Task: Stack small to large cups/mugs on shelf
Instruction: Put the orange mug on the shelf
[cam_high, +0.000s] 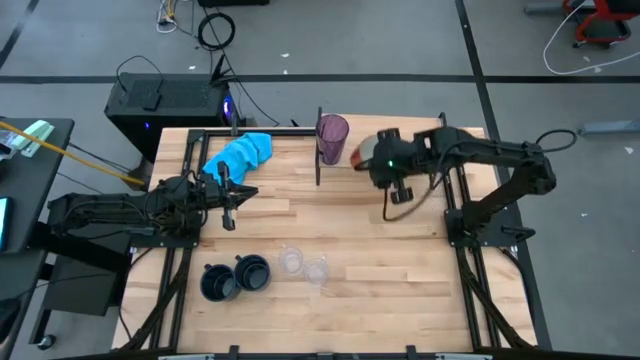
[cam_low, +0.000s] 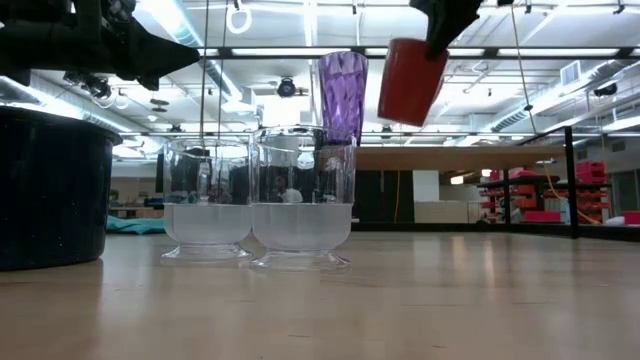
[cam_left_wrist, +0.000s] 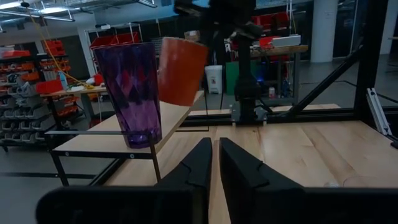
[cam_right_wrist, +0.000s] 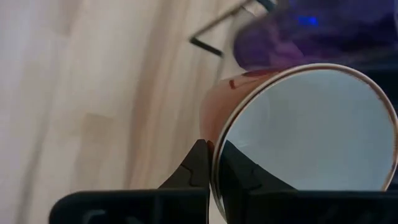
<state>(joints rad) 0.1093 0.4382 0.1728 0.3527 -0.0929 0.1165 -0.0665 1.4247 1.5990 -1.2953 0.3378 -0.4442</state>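
The purple tumbler (cam_high: 332, 135) stands upright on the light-wood shelf (cam_left_wrist: 181, 118) at the table's far side; it also shows in the left wrist view (cam_left_wrist: 132, 93). My right gripper (cam_right_wrist: 214, 163) is shut on the orange mug (cam_left_wrist: 180, 71), lifted just right of the tumbler. Two navy mugs (cam_high: 235, 278) and two clear glasses (cam_high: 304, 265) stand on the table near its front edge. My left gripper (cam_high: 228, 205) is shut and empty over the table's left half, pointing at the shelf. My right gripper pinches the orange mug's rim (cam_right_wrist: 214, 146), one finger inside the white hollow and one outside on the orange wall. The fingers come from above. The mug (cam_low: 410, 80) hangs below them, tilted and lifted clear, beside the tumbler's top.
A blue cloth (cam_high: 240, 153) lies at the far left of the table. The shelf's thin dark upright panel (cam_high: 319, 152) stands just left of the tumbler. Bare tabletop (cam_high: 360, 235) lies between the shelf and the cups in front.
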